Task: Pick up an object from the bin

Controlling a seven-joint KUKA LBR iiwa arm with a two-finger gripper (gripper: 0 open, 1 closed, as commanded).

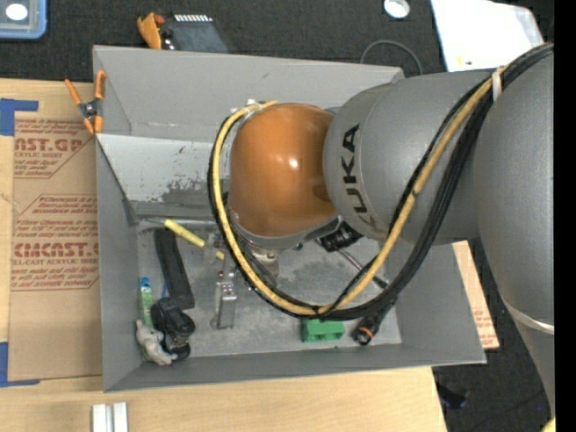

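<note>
Gripper (226, 300), under the orange cover (274, 169), hangs low over the floor of the bin (180, 88), just beside a long black bar (171, 264); I cannot tell if it is open or holding something, so I judge this the approach, and next it must close around one thing.

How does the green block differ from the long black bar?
The green rectangular block is short and squat; the long black bar is slim. The block lies by the grey bin's lower wall; the bar lies at the left, running top to bottom. Both rest on the bin's floor.
</note>
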